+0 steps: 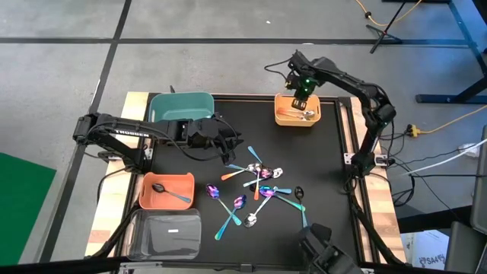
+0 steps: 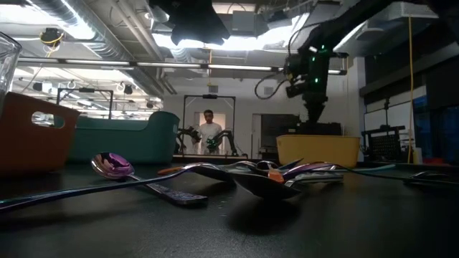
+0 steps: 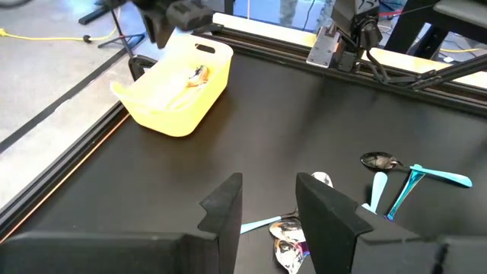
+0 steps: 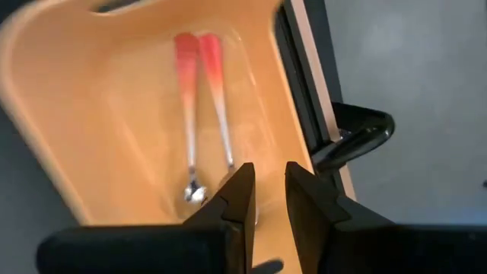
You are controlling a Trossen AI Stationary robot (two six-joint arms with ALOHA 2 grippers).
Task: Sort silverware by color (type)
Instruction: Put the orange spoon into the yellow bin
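Orange-handled spoons [image 4: 204,99] already lay in our yellow bin [image 1: 282,114] under the spread, empty right gripper [image 4: 265,199], with most spoons [image 1: 259,190] unsorted.

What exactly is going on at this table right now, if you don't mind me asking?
Two robot arms are sorting small coloured spoons into bins. The right gripper hangs over the yellow bin, which already holds two orange-handled spoons; its fingers are slightly apart with nothing between them. The left gripper is open at the edge of the loose pile of spoons in the table's middle. The orange bin holds one dark spoon.
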